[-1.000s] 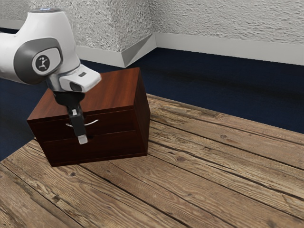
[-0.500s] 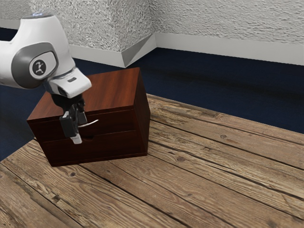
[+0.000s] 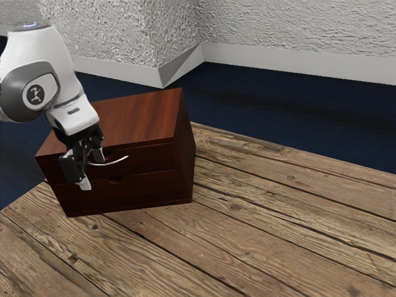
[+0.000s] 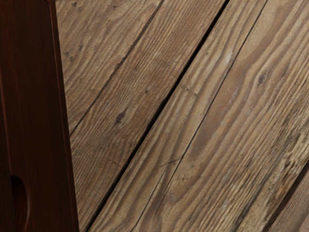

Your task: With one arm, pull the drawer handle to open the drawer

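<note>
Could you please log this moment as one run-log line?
gripper by drawer handle | drawer looks closed | cabinet on table

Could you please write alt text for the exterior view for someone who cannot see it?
A white robot arm's black gripper is at one end of the silver handle on a dark wooden drawer box, which stands on a plank table.

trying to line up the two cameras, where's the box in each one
Exterior view: the box stands on the table near its corner, at the exterior view's left, with the claw at its front.
Wrist view: the box is the dark wood panel bordering the table's pale planks.
Shared landmark: the curved notch in the box front, most likely the same one seen in the wrist view.
</note>
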You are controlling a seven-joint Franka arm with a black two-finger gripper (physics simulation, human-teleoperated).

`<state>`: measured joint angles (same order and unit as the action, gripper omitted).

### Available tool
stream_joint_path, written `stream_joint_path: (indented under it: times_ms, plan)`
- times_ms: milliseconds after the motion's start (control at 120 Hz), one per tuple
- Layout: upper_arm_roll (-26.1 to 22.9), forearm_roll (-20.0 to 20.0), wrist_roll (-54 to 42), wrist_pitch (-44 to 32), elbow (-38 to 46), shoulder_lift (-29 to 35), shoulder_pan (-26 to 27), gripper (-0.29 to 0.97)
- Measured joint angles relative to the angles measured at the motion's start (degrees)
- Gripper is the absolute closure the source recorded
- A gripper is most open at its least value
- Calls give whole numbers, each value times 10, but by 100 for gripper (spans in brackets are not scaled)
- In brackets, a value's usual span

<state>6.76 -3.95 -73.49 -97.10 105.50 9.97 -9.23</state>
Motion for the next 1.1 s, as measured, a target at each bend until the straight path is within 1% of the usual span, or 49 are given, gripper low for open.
stream_joint_path:
  times_ms: [500,717,975,1017,1100]
  plan:
    - [-1,-7,-46,-104,49,3,1,0]
    - [-1,-18,-44,-126,54,6,1,0]
    - [13,-20,-32,-135,59,6,1,0]
    - [13,-20,-30,-135,60,6,1,2]
    - [13,-20,-26,-137,63,6,1,9]
